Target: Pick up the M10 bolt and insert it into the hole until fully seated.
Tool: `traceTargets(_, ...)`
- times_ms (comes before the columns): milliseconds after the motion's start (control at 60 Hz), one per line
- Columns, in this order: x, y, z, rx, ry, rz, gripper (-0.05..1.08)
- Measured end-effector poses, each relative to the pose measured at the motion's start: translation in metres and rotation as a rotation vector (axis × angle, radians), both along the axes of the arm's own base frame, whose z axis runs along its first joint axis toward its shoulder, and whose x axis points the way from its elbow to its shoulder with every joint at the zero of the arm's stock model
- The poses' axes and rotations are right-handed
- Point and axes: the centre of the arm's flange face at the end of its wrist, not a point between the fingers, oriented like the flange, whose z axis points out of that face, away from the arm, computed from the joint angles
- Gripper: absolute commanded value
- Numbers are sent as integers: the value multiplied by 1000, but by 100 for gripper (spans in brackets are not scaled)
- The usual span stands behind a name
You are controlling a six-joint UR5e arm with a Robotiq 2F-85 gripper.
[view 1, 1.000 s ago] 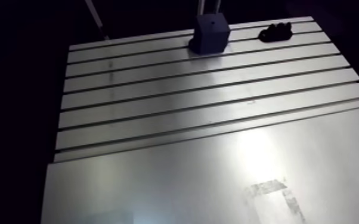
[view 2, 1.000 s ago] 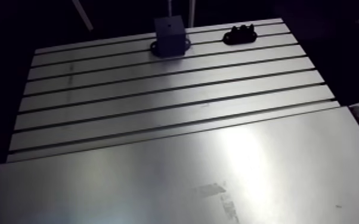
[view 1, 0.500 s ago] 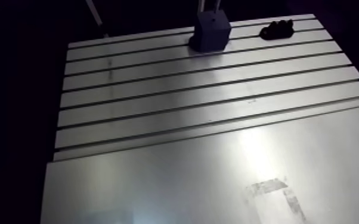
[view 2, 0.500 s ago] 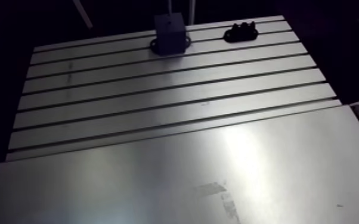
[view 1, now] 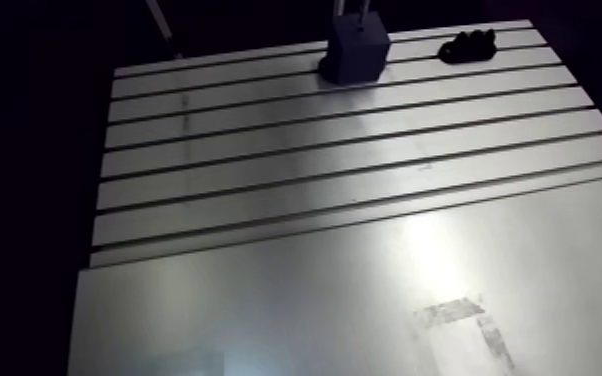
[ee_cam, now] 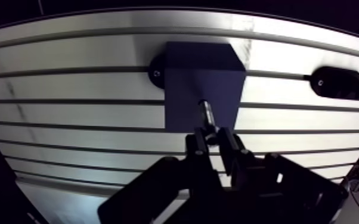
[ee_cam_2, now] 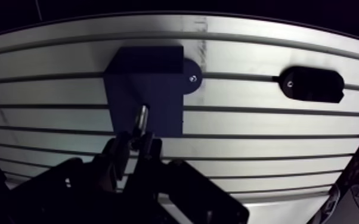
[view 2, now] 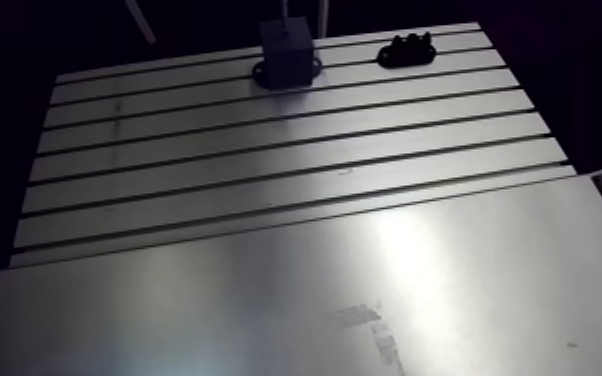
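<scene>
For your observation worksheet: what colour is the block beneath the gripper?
Dark blue, almost navy; the block shows best in the wrist view.

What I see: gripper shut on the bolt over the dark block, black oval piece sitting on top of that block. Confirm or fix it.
Wrong on one count: the wrist view shows the black oval piece lying on the slotted table, beside the dark block and apart from it, not on top. The gripper is indeed shut on the bolt over the block.
</scene>
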Motion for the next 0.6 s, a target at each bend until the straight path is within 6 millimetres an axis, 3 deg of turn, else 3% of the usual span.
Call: traceTargets(600, 1, -2, -2, 1, -4, 2, 107)
